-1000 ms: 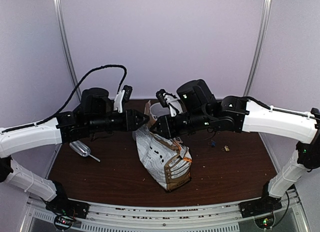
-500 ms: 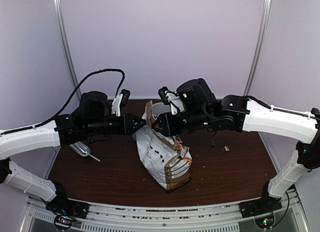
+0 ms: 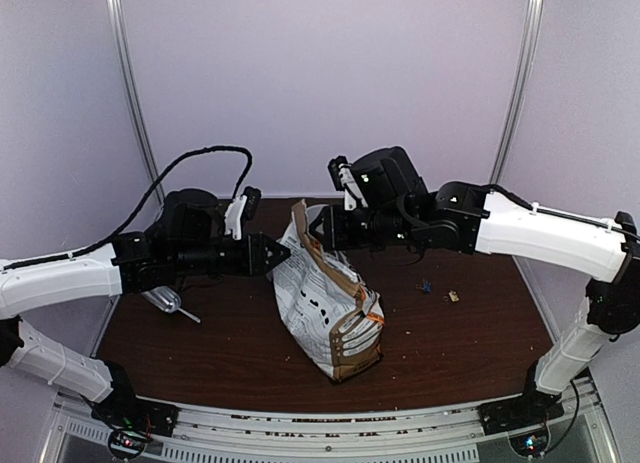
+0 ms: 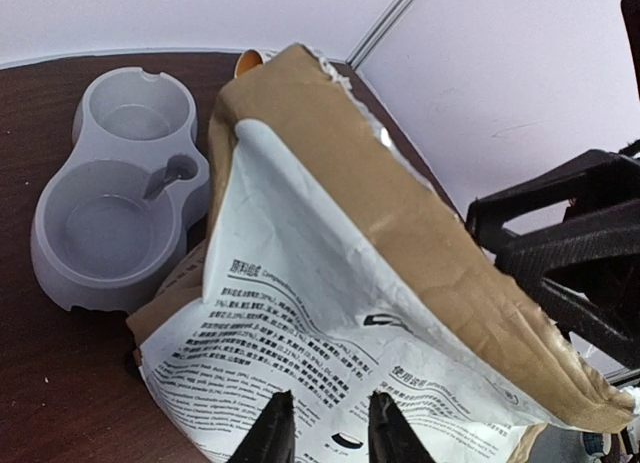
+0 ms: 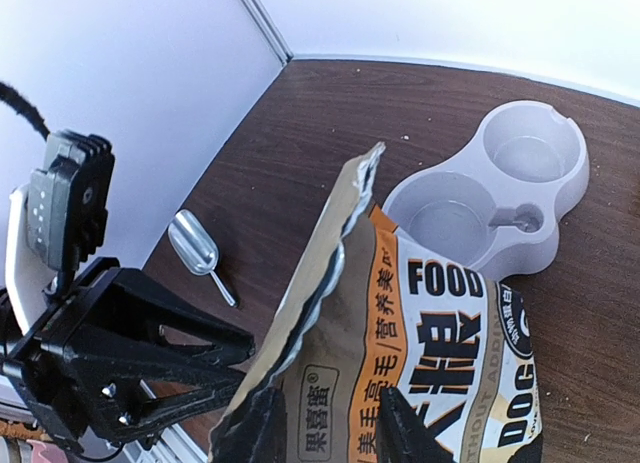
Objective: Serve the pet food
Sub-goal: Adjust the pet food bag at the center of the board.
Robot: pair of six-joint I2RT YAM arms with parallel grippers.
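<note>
The printed paper bag [image 3: 330,308] stands upright at mid-table, its torn top [image 5: 350,198] slightly parted. The pet food is hidden; no kibble shows at the bag's mouth. My left gripper [image 3: 286,255] points at the bag's white text side [image 4: 300,323]; its jaws [image 4: 328,423] stand open with a gap just short of the paper. My right gripper [image 3: 314,231] hovers by the bag's upper edge on the "FOOD" side [image 5: 450,353]. It is open [image 5: 330,423] and straddles the brown side panel. The grey double bowl [image 4: 110,213] [image 5: 500,198] lies behind the bag, both wells bare.
A shiny metal scoop [image 3: 165,301] [image 5: 195,248] lies on the brown table [image 3: 450,343] at the left, under my left arm. A few small bits [image 3: 452,296] lie on the table at the right. White walls close in the back and sides.
Both grippers have drawn apart from where they met at the bag's top. The left one slid back and lower, the right one rose and moved right. The bag's top flap now shows.
</note>
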